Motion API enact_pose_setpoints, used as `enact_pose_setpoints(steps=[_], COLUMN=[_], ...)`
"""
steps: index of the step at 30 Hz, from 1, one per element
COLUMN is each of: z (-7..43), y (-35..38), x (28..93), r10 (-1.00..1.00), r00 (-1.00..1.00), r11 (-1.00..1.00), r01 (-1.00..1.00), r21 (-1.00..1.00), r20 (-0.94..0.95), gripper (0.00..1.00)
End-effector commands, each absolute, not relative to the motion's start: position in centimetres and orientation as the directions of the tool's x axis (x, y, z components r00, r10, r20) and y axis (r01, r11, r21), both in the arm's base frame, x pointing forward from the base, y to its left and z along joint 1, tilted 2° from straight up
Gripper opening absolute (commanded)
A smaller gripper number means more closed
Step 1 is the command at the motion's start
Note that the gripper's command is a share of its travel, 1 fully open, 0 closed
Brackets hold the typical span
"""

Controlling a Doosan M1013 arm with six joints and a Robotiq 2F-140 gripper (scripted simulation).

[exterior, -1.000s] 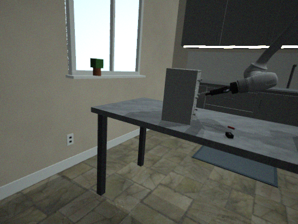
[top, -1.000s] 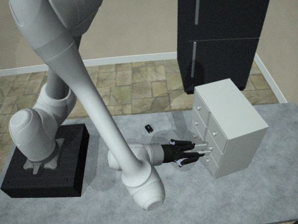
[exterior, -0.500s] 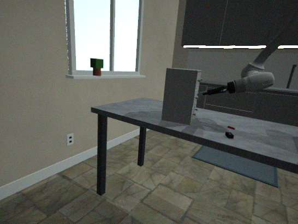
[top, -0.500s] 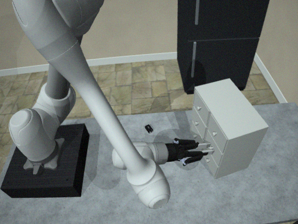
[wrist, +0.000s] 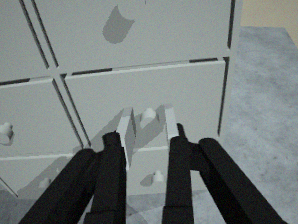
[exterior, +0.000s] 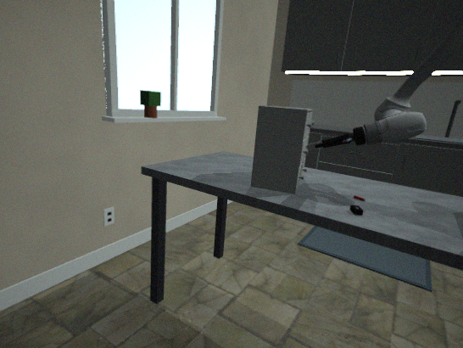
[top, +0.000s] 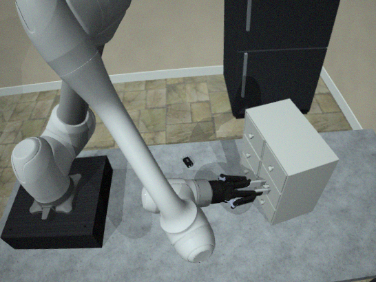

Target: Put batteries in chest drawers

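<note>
Batteries: your nine-volt battery lies on the table, out in front of the chest and well apart from it. The AA battery lies near it, a little closer to the chest; from the top view the arm hides it from you.
Pincer: your gripper reaches level at the right drawer of the middle row. It stands narrowly open, one finger on each side of that drawer's knob, and grips nothing.
Drawers: every front you can see in the wrist view sits flush with its neighbours.
In the way: the knob of the drawer below stands close to the fingers. The forearm crosses the table between the base block and the chest.
Edges: the chest's right side is just beside your outer finger, with bare table past it. The chest's left side stands near the table's far edge.
Room: the widest stretch of table lies on the near side of the arm. A dark fridge stands on the floor beyond the chest's left side.
</note>
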State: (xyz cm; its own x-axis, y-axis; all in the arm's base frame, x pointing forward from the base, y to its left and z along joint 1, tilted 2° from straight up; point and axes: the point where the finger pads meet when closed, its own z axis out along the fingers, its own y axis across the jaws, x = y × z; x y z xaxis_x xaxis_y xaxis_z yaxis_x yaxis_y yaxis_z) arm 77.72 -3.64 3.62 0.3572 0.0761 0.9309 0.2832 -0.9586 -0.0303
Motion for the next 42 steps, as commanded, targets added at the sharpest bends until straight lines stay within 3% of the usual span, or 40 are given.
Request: enact_pose_setpoints(steps=[1, 8, 9, 42], z=[3.63, 3.63, 3.63, 3.64], y=[-3.64, -3.64, -3.64, -3.69], x=[77.72, 77.72, 77.72, 77.57], r10=[0.076, 0.076, 0.076, 0.076], r00=[0.357, 0.357, 0.357, 0.357], r11=[-0.959, -0.959, -0.959, -0.959], r01=[0.283, 0.283, 0.283, 0.283], r21=[-0.030, -0.030, -0.030, -0.030], r20=[0.931, 0.931, 0.931, 0.931], gripper=[0.20, 0.20, 0.08, 0.08])
